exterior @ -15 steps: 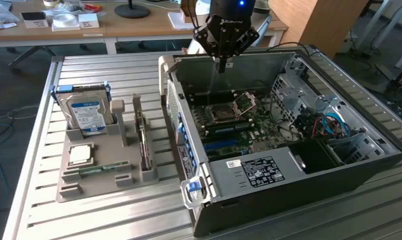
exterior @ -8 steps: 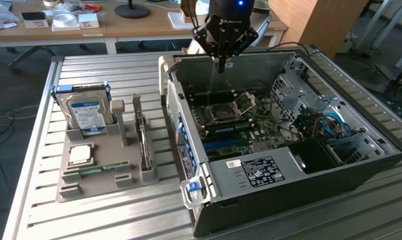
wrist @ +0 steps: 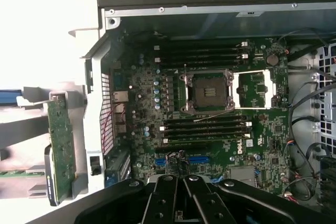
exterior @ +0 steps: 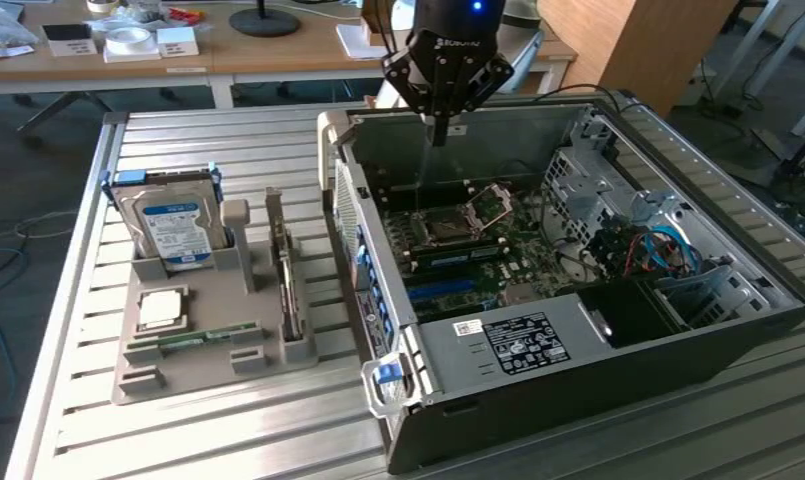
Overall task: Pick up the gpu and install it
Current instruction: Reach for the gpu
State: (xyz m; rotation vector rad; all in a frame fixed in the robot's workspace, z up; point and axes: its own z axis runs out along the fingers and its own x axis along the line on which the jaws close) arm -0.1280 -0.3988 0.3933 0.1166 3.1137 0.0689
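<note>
gpu [exterior: 285,268] upright in rack [exterior: 189,375], rack beside case [exterior: 576,400], hand [exterior: 437,128] above case

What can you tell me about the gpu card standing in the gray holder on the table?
The gpu is a thin, flat, long card seen edge-on, looking brownish. It stands upright on its long edge in a slot of the gray holder, which lies on the slatted metal table. It sits between the hard drive and the open computer case, touching neither. The gripper hangs over the case, away from it.
</note>
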